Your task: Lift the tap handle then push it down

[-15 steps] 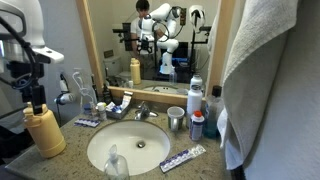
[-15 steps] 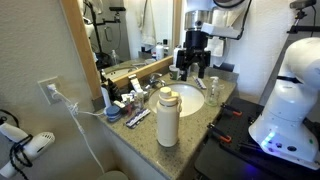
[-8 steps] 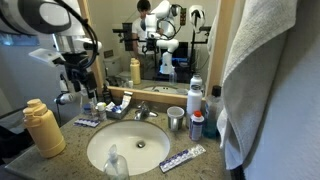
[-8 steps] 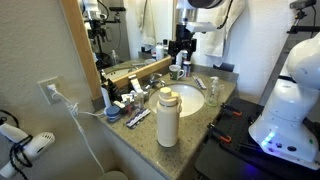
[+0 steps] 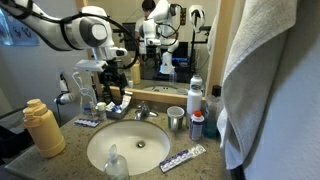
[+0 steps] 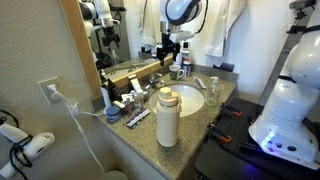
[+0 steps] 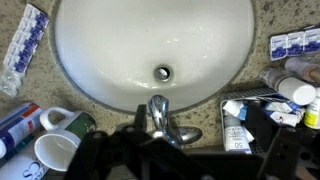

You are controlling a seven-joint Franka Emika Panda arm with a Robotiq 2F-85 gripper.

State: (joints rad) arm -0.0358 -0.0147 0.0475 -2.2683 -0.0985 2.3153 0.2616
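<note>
The tap handle (image 5: 141, 106) is a small chrome lever on top of the short tap behind the oval white sink (image 5: 100, 150). In the wrist view the tap handle (image 7: 160, 115) lies just below the basin, between my dark fingers at the bottom edge. My gripper (image 5: 113, 76) hangs open above and left of the tap, near the mirror, touching nothing. In an exterior view my gripper (image 6: 166, 55) stands above the back of the sink (image 6: 197, 104). From the wrist, the gripper (image 7: 190, 152) is open and empty.
A mug (image 5: 176, 120) and bottles (image 5: 196, 108) stand right of the tap. A tan bottle (image 5: 42, 128) is at the front left, a toiletries tray (image 5: 118, 112) left of the tap, a toothpaste tube (image 5: 183, 158) in front. A towel (image 5: 275, 70) hangs at right.
The arm has swung in from the left edge toward the mirror and the tap, with the gripper now above the tray side of the tap. The jaws have stayed open.
</note>
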